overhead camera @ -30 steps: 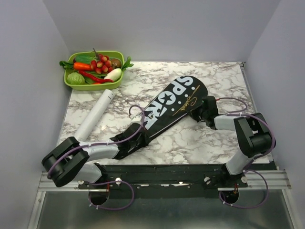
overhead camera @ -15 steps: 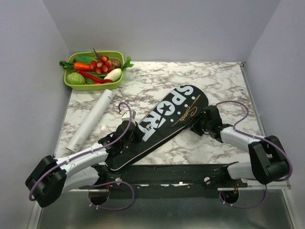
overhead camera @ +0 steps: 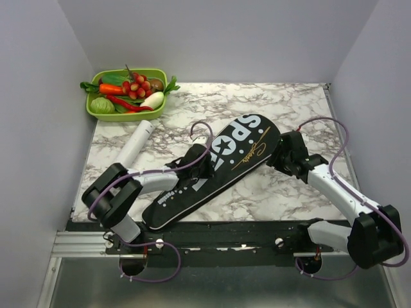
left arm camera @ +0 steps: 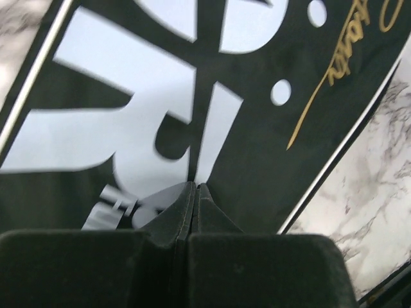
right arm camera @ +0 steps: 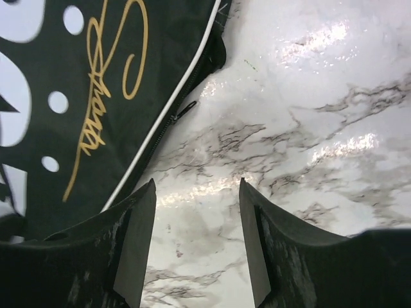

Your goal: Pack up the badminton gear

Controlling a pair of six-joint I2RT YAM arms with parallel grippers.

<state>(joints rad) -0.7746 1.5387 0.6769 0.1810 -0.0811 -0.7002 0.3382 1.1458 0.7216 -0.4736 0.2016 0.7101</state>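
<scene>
SPORT bag [overhead camera: 244, 151] on marble worktop [overhead camera: 257, 192]
Left fingers [left arm camera: 183, 215] clenched atop it; right fingers [right arm camera: 136, 237] released beside its edge.

At the far left corner of my white, grey-veined marble desk [overhead camera: 282, 102] sits a lime-green plastic tray [overhead camera: 94, 115]. It is heaped with toy vegetables [overhead camera: 125, 90], among them a green cabbage [overhead camera: 102, 105] and a white radish [overhead camera: 153, 99]. Plain grey walls [overhead camera: 212, 38] enclose the desk.
</scene>
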